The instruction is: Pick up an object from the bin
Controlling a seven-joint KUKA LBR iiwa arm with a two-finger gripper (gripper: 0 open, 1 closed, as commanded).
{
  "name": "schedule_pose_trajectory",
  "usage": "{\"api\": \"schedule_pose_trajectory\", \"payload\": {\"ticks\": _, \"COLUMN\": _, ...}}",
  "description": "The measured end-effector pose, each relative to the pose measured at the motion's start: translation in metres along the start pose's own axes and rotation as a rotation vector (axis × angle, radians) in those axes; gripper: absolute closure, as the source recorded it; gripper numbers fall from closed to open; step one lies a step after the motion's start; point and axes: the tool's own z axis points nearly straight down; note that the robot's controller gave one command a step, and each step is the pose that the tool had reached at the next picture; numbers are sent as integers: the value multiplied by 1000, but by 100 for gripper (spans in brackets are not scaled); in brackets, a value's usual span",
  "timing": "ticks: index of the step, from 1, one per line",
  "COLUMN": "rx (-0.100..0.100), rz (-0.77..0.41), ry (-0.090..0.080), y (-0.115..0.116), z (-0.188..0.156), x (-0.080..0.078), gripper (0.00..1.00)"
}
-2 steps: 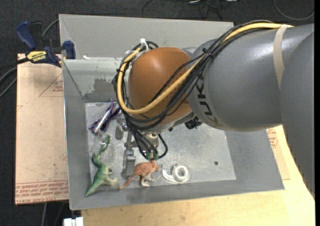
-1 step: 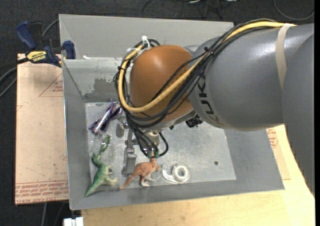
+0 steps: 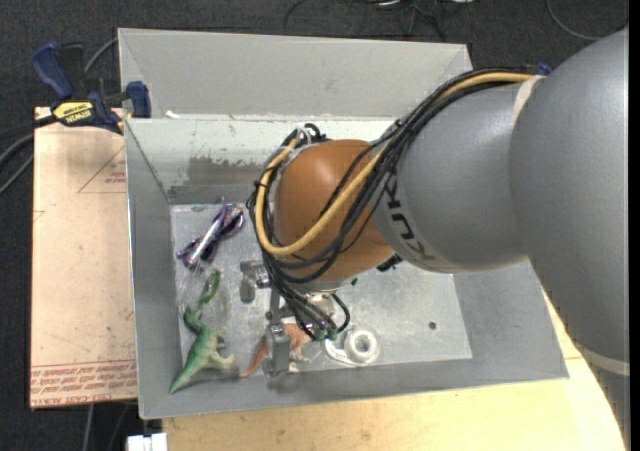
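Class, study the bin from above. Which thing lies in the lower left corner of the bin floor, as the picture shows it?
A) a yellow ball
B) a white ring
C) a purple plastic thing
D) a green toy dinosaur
D: the green toy dinosaur lies in that corner, left of the end effector. The white ring lies to the end effector's right, and the purple plastic thing lies farther up.

Toy dinosaur (image 3: 203,354) front-left in bin (image 3: 300,69), glasses (image 3: 212,232) behind it, ring (image 3: 361,344) right of hand (image 3: 277,361)
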Motion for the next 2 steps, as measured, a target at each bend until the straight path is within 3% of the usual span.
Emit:
{"api": "schedule_pose_trajectory", "payload": {"ticks": 1, "rx": 0, "rz": -198, "ry": -11, "y": -7, "z": 49, "x": 3, "gripper": 0}}
{"api": "schedule_pose_trajectory", "payload": {"ticks": 2, "rx": -1, "rz": -102, "ry": -16, "y": -60, "z": 61, "x": 13, "gripper": 100}}
